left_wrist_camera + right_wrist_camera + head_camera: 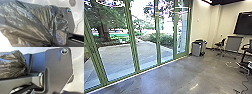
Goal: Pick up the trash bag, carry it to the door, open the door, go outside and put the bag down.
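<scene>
At left in the head view, we face a green-framed glass wall (132, 37); the gathered trash bag (31, 21) shows in both wrist views; we cannot tell either claw's state.

trash bag (28, 21): cut off, both wrist views | wall screen (244, 24): cut off, head view

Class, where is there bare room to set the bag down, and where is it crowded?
Bare floor spreads between the green frames and the grey bin; bare paving runs from frames to shrubs. Crowded: the right side, with chairs and cables.
</scene>
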Motion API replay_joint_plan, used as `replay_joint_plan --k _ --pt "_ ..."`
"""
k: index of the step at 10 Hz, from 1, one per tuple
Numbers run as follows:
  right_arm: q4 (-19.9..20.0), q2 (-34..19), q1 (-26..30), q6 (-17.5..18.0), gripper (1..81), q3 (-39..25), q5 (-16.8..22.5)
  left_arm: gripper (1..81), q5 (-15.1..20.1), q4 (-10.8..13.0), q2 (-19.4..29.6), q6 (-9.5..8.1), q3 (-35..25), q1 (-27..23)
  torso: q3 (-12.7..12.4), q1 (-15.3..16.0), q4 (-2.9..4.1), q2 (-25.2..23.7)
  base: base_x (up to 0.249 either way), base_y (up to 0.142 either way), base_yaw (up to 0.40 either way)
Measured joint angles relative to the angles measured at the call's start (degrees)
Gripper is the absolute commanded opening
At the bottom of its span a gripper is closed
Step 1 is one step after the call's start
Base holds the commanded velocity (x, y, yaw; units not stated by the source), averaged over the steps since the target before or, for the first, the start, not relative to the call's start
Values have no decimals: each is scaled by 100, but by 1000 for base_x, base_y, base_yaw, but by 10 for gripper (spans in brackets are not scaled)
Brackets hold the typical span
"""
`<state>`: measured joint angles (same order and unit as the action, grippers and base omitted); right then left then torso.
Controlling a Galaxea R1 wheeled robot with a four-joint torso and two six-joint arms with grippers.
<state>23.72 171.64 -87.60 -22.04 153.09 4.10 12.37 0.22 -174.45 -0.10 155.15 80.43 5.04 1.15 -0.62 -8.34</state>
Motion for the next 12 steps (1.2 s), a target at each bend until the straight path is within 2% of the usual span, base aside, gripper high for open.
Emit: replay_joint_plan --k 5,12 --pt "0 2 -7 0 811 0 1 10 2 0 18 0 -7 21 0 -2 0 -2 124 0 0" --pt "0 5 10 0 811 16 6 10 7 0 0 0 4 -9 0 -2 0 -2 124 -81 0"
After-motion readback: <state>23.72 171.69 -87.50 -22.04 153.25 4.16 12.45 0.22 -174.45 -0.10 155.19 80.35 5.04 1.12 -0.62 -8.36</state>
